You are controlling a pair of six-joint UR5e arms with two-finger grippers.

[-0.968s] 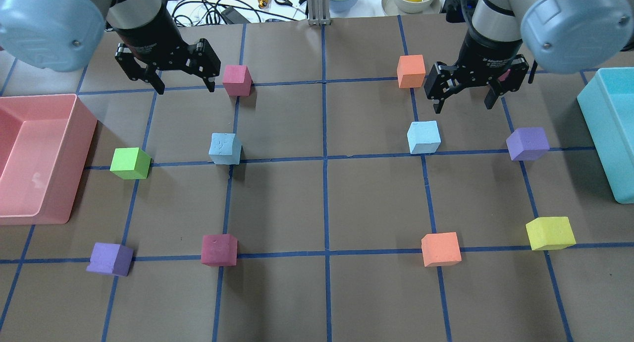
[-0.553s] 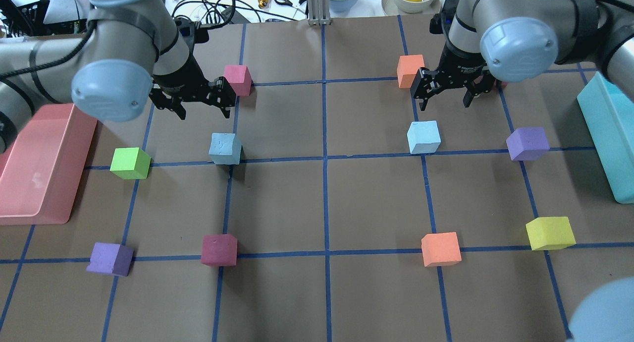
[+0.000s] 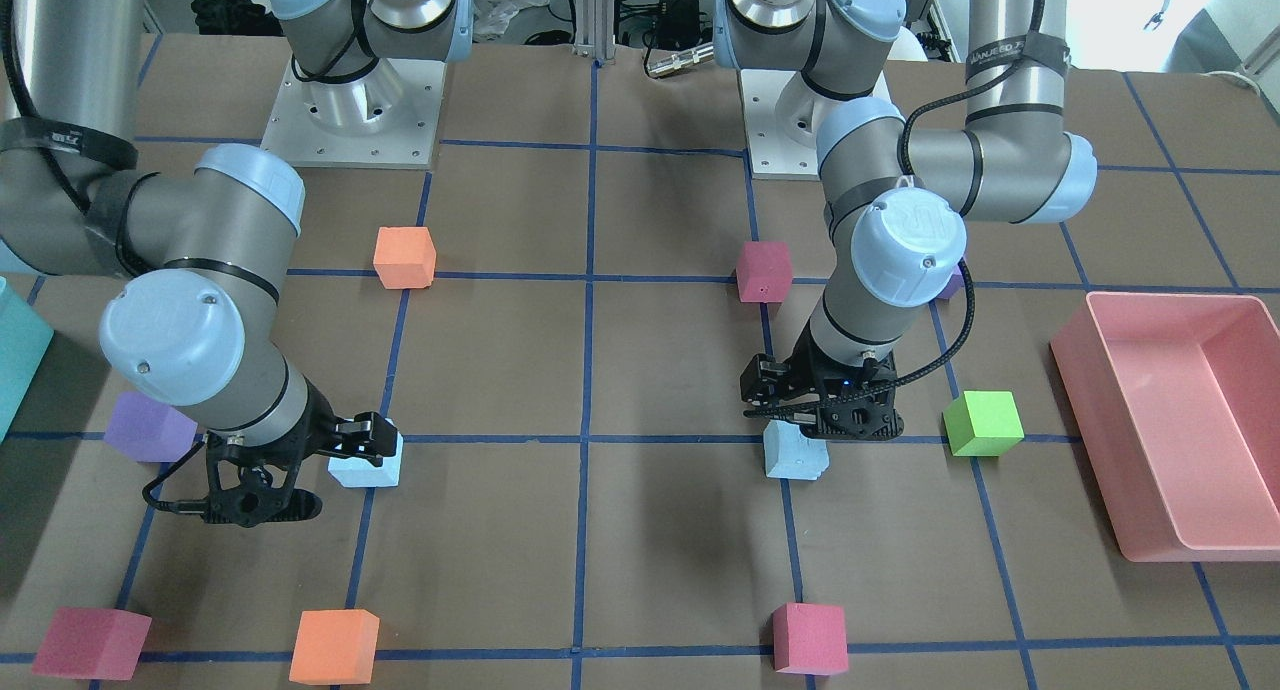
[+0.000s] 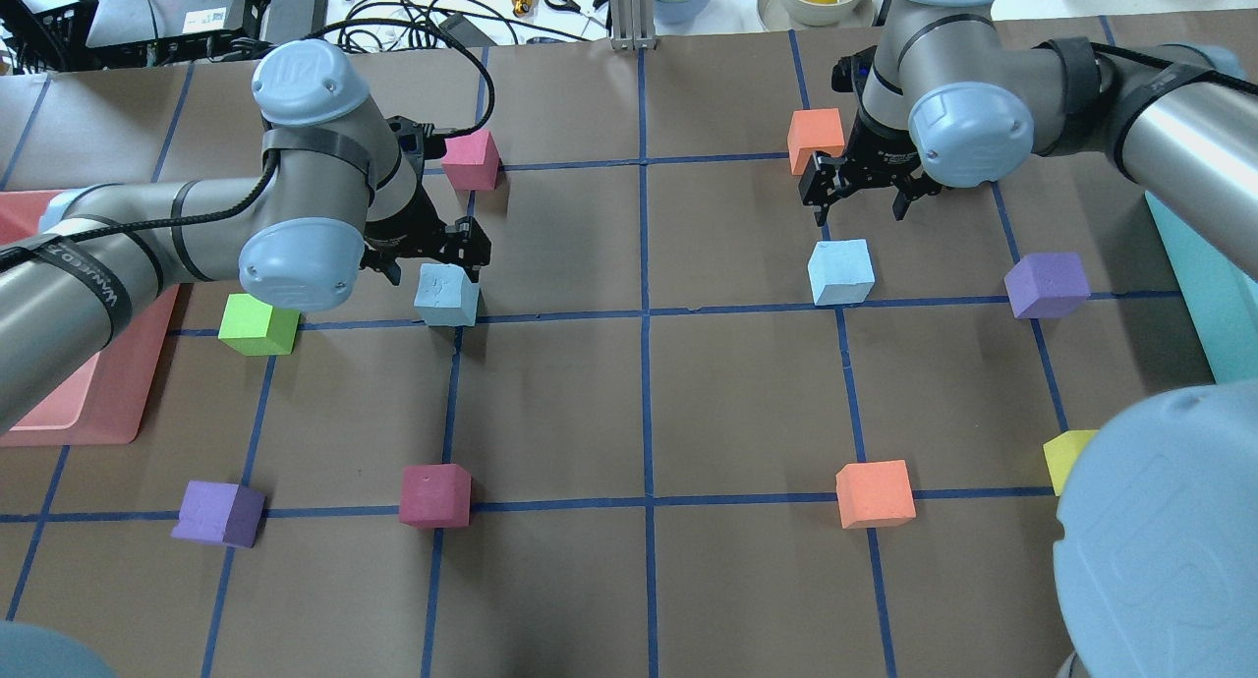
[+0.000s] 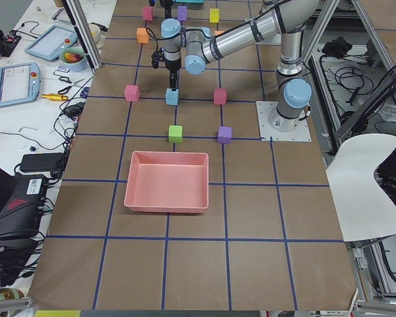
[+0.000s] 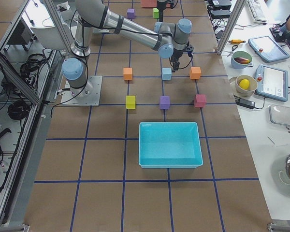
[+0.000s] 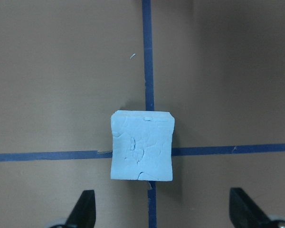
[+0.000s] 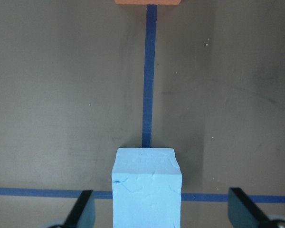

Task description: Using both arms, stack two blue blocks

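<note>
we judge this to be the approach step: neither pale sky-blue foam cube is gripped yet. the left black two-finger gripper (image 4: 435, 262) hangs with jaws spread just behind the left blue cube (image 4: 447, 295), which sits on a blue tape crossing (image 7: 148, 76). the right black two-finger gripper (image 4: 860, 209), likewise spread, hangs near the right blue cube (image 4: 840, 272). next, we think, each gripper must straddle its cube and close, then one cube goes atop the other. we count two blue foam cubes, two purple cubes (image 4: 1047, 285) (image 4: 218, 513), two orange cubes (image 4: 816, 140) (image 4: 875, 493), three dark pink cubes (image 3: 765, 270) (image 3: 810, 638) (image 3: 90, 642), one green cube (image 4: 257, 324), one yellow cube (image 6: 130, 101), one pink plastic tray (image 3: 1170, 300) and one teal plastic bin (image 6: 170, 124).
</note>
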